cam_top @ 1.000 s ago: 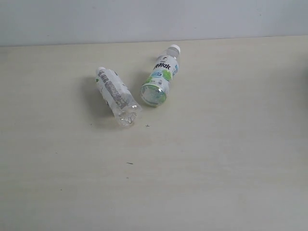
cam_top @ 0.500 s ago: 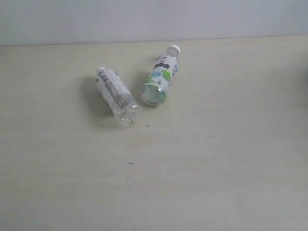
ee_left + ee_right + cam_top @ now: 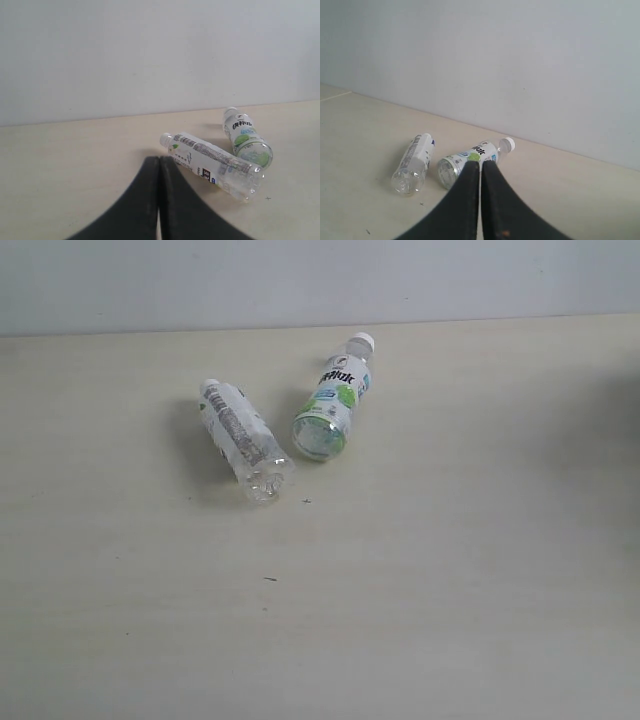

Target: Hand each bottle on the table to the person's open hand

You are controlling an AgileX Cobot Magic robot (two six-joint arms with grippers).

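Observation:
Two clear bottles lie on their sides on the pale table. The one with the grey-text white label is to the left of the one with the green-white label. No arm shows in the exterior view. In the left wrist view my left gripper is shut and empty, its tips short of the white-label bottle's cap. In the right wrist view my right gripper is shut and empty, its tips in front of the green-white bottle. No hand is in view.
A plain grey-white wall runs along the table's far edge. A few tiny dark specks mark the tabletop. A faint shadow darkens the table's right edge.
Both bottles lie where they were. A soft shadow has spread in at the right edge of the exterior view.

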